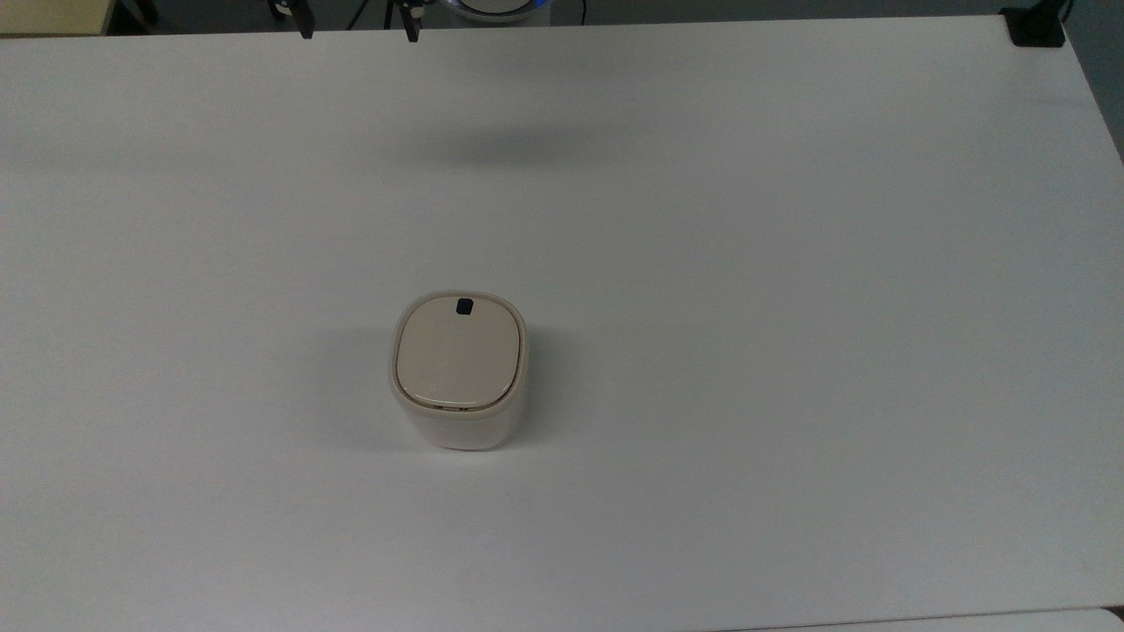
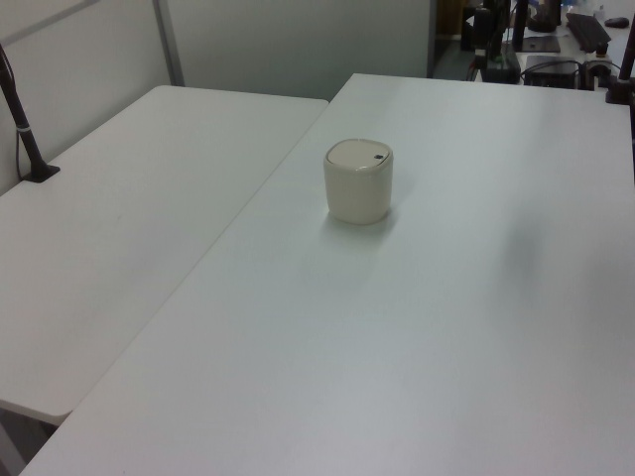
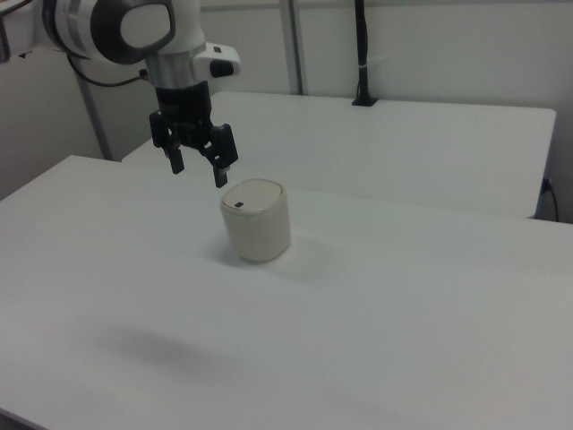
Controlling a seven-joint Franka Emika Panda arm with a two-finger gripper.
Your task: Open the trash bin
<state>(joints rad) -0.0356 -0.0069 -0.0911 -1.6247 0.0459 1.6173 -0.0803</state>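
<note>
The trash bin (image 1: pixel 458 369) stands near the middle of the white table (image 1: pixel 790 263), cream-white with a flat beige lid (image 1: pixel 458 355) lying shut. A small black button (image 1: pixel 464 305) sits at the lid's edge toward the top view's top. The bin also shows in the left view (image 2: pixel 358 180) and the right view (image 3: pixel 256 221). My gripper (image 3: pixel 198 170) hangs open in the air, high above the table and apart from the bin, toward the right view's left. In the top view its two dark fingertips (image 1: pixel 305 31) poke in at the upper edge.
A second white table (image 2: pixel 119 228) adjoins on the left view's left, with a black clamped pole (image 2: pixel 25 129) on it. A black clamp (image 1: pixel 1036 26) sits at the table's corner at the top view's upper right. The arm's shadow (image 1: pixel 518 145) falls beyond the bin.
</note>
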